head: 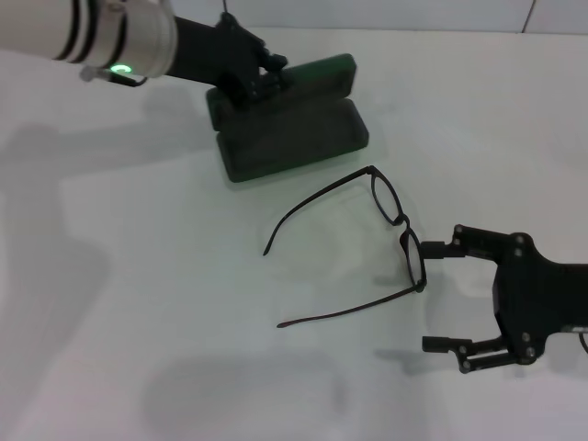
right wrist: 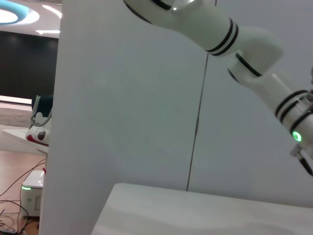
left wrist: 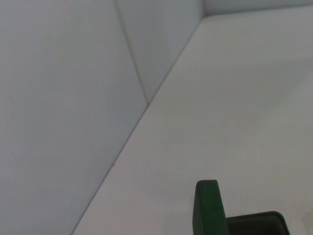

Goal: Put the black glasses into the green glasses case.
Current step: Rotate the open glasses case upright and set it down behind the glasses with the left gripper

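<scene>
One pair of glasses, one case, two grippers — all at one table.

Counted: a single pair of black glasses (head: pixel 390 241); a single green glasses case (head: pixel 292 129), open; two grippers — the left gripper (head: pixel 266 73) and the right gripper (head: pixel 439 296); one white table (head: pixel 138 303) beneath.

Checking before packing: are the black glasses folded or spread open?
Spread open: the black glasses lie on the table with both temple arms extended outward, outside the green glasses case.
</scene>
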You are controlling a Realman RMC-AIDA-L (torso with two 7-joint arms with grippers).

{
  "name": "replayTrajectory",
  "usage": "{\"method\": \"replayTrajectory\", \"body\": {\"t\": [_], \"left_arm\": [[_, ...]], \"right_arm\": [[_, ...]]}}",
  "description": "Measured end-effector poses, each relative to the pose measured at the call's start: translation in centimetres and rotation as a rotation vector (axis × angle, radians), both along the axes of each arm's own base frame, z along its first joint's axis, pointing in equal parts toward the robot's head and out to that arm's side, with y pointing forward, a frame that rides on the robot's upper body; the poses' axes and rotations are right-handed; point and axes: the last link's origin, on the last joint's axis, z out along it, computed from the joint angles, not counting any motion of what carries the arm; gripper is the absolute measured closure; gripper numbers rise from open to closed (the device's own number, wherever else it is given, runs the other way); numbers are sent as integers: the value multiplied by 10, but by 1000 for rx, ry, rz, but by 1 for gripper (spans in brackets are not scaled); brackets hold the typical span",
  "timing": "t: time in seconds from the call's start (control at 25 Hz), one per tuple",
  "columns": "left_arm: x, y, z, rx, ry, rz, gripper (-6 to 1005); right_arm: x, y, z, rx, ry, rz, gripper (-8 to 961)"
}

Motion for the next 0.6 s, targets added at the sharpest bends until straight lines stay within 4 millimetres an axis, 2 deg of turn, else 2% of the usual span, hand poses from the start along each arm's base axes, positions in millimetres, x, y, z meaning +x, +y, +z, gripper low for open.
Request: {"method": "replayTrajectory", "body": {"t": [0.4,0.6], "left_arm": [[34,-6,-36,-133,39,-153,715],[38,-9,-44,-158,43,-174,694]], "right_arm": [[7,-7,3,18,0,-3,80],[9,-7,3,18,-2,-10,80]]}}
